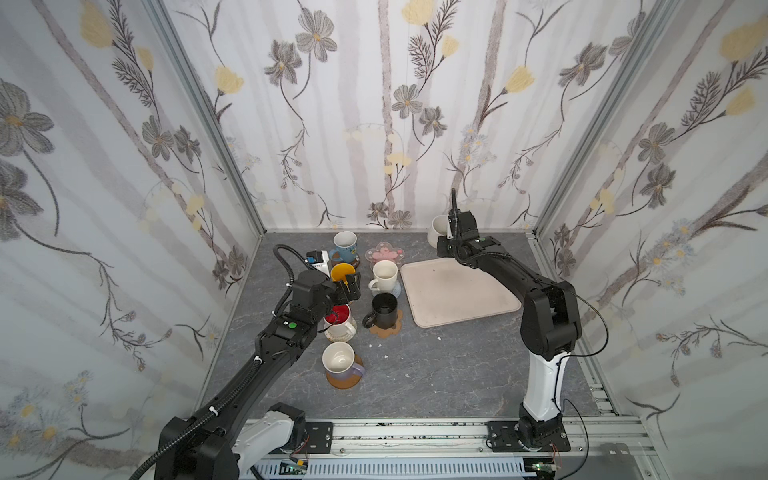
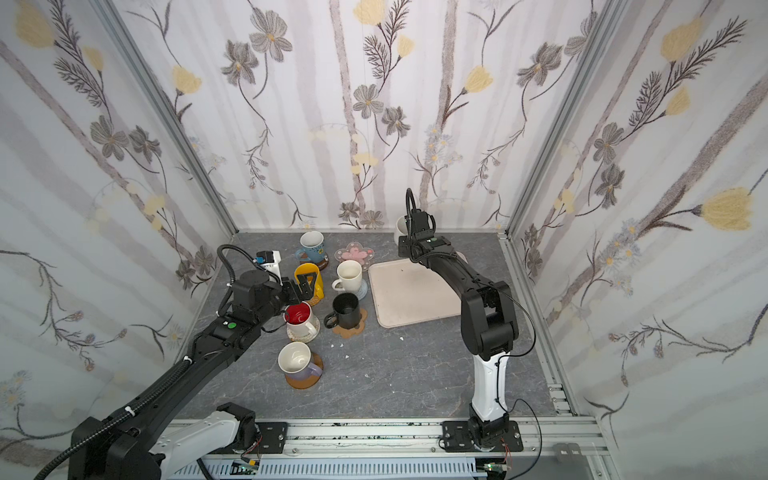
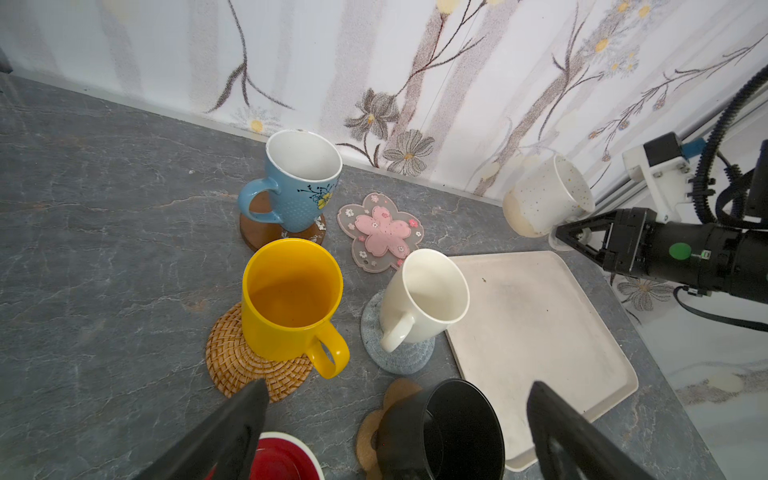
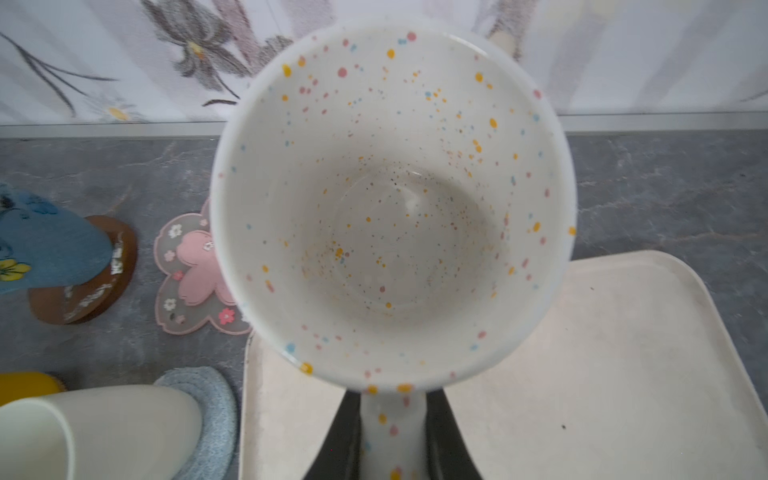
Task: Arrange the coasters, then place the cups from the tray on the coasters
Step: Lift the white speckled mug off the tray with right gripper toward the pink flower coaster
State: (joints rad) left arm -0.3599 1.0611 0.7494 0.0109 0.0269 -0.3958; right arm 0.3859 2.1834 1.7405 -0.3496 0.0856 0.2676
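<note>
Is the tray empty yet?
Empty: the tray is bare in both top views; the speckled cup hangs tipped in the right gripper, clear of it.

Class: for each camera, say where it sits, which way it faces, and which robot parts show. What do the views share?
Top views: above the bases, looking down over the table; left arm and right arm show.
Left wrist: on the left arm, facing the yellow cup; the open left gripper shows.
Right wrist: on the right arm, looking into the speckled cup; right gripper clamps its handle.
Shared: pink flower coaster, in all four.
</note>
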